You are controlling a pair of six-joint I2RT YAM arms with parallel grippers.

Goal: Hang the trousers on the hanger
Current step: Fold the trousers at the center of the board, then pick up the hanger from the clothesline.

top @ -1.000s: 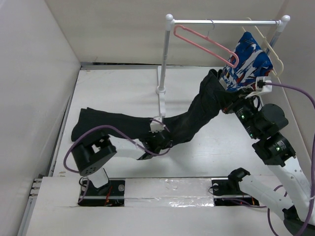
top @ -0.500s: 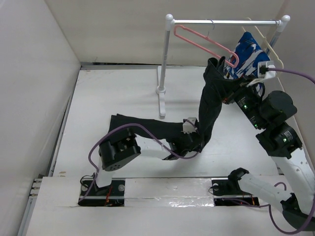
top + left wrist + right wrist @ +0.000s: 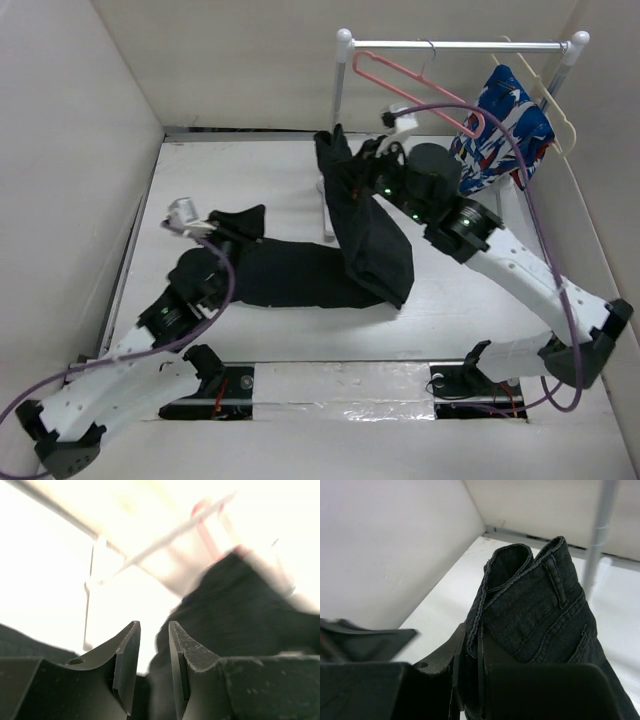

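Right wrist view showed the trousers [image 3: 535, 605] pinched by the waistband in the shut fingers of the right gripper [image 3: 471, 652], legs trailing down toward the left gripper [image 3: 152, 645], its fingers a sliver apart, hold on cloth unclear, and the rack post stood just beyond the right gripper.

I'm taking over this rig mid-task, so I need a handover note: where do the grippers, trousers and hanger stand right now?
Right gripper: shut on the trousers at the waistband, holding that end up near the rack post.
Left gripper: at the leg end; whether it grips cannot be told.
Trousers: mostly lying on the table.
Pink hanger: bare, hooked on the rail.
Done: waistband lifted.
Left: drape the trousers over the hanger.
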